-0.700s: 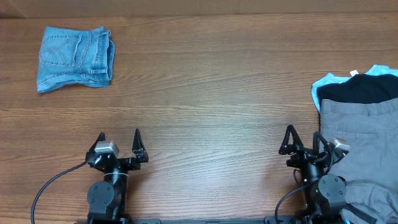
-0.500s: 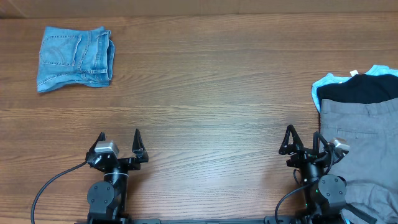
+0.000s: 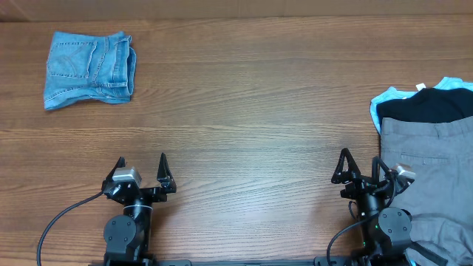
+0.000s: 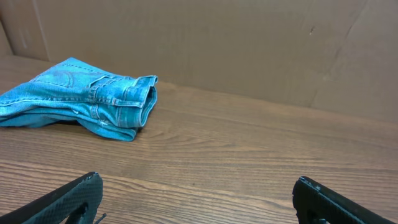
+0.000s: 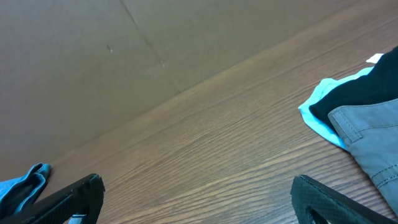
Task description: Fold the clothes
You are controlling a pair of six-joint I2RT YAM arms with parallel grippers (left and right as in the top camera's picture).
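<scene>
while the left gripper [image 3: 142, 158] and right gripper [image 3: 361, 156] spread wide, holding nothing — grey trousers [image 3: 436, 148] lie beside the right one.

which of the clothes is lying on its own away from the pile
The light-blue denim shorts, folded at the far left of the table. The grey trousers, black garment and pale-blue garment overlap in one heap at the right edge.

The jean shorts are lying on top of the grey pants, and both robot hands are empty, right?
No. The overhead view shows the jean shorts alone at far left, away from the grey pants at right. The left end effector and right end effector are empty.
</scene>
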